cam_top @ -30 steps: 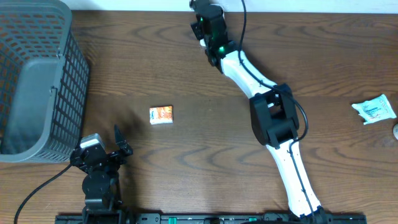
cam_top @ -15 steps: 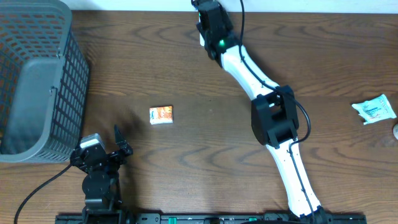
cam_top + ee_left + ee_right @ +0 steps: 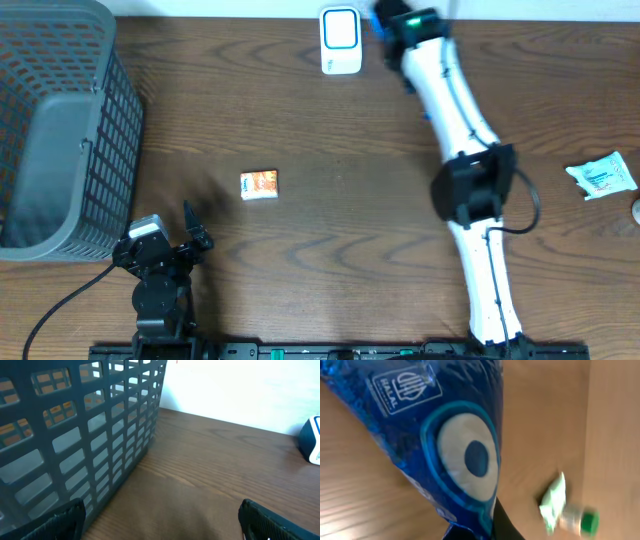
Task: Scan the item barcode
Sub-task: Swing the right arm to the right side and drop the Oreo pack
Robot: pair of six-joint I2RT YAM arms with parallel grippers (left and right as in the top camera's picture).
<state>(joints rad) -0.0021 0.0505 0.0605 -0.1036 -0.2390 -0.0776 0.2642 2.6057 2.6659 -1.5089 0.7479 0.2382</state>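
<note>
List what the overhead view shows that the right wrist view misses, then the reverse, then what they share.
Overhead only: the gray basket, the orange packet and the white scanner. Right wrist only: the halal mark and white oval printed on the blue packet, close up. Shared: that blue packet, only a sliver at the tip of the right arm from above, and the wooden table.

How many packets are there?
3: orange packet mid-table, white packet near the right edge, blue packet gripped by the right end effector. The basket might hide more.
</note>
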